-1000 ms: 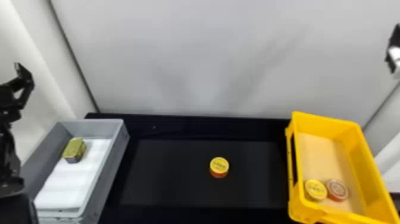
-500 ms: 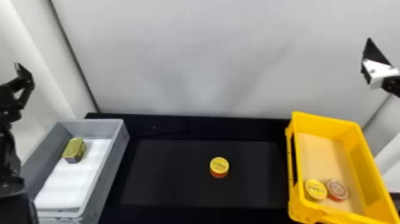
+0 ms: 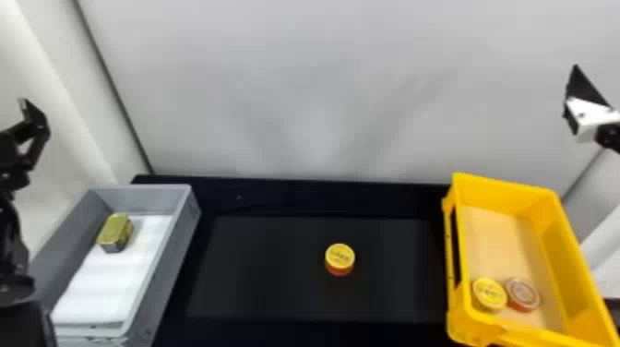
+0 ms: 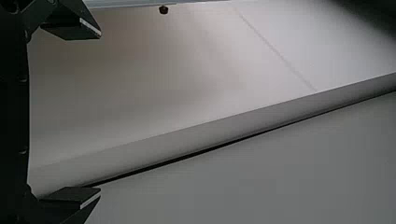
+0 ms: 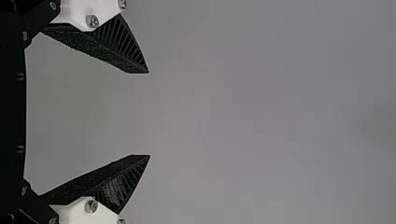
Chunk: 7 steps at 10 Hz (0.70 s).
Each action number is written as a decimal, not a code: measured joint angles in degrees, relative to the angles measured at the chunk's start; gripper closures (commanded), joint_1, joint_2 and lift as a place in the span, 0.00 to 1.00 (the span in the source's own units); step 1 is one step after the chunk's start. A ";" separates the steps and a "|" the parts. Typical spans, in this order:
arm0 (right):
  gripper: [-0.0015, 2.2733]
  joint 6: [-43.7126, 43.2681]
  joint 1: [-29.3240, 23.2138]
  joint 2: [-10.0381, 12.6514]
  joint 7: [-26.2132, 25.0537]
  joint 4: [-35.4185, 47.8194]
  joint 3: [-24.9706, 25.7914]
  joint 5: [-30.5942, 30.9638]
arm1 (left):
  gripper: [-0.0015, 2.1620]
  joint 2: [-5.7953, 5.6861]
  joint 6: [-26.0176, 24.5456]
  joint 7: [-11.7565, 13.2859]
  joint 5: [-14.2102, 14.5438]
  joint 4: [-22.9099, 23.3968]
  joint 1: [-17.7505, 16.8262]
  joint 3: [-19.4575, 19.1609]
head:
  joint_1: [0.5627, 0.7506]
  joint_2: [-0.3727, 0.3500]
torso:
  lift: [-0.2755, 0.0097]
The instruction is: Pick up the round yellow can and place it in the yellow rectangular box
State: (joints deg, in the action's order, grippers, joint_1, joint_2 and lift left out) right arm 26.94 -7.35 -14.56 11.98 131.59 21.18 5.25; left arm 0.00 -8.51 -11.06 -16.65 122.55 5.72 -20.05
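Round yellow can stands upright on the dark counter, yellow lid up and red side below, between the grey box and the yellow rectangular box, rather nearer the yellow one. It is well apart from both grippers. The right gripper hangs above and beyond the yellow rectangular box, before the pale wall; in its wrist view, the right gripper has its jaws well apart with nothing held. The left gripper is at the head view's left edge, and in its own wrist view the left gripper likewise has widely parted, empty jaws. Inside the yellow rectangular box, toward its near end, a yellow-lidded can sits beside a red can with a pale top. The grey box holds a white liner, with a gold tin near its far end.
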 measured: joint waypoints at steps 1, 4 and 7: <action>0.08 0.13 -0.20 0.01 0.01 -0.27 -0.80 -0.55 | 0.05 0.00 0.00 0.04 0.01 -0.04 -0.06 0.11 | 0.70 0.53 | 0.76; 0.09 1.49 -0.88 0.21 0.17 -1.55 -3.64 -1.25 | 0.05 0.00 -0.06 0.15 0.17 -0.19 -0.11 0.32 | 0.70 0.53 | 0.76; 0.09 2.42 -1.16 0.24 0.85 -1.97 -4.15 -1.65 | 0.05 0.00 -0.10 0.16 0.50 -0.44 -0.15 0.43 | 0.70 0.53 | 0.76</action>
State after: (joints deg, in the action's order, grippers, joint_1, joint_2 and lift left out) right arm 29.36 -8.51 -14.33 12.83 129.61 17.03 3.60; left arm 0.00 -8.62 -10.90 -16.15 122.11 5.58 -19.61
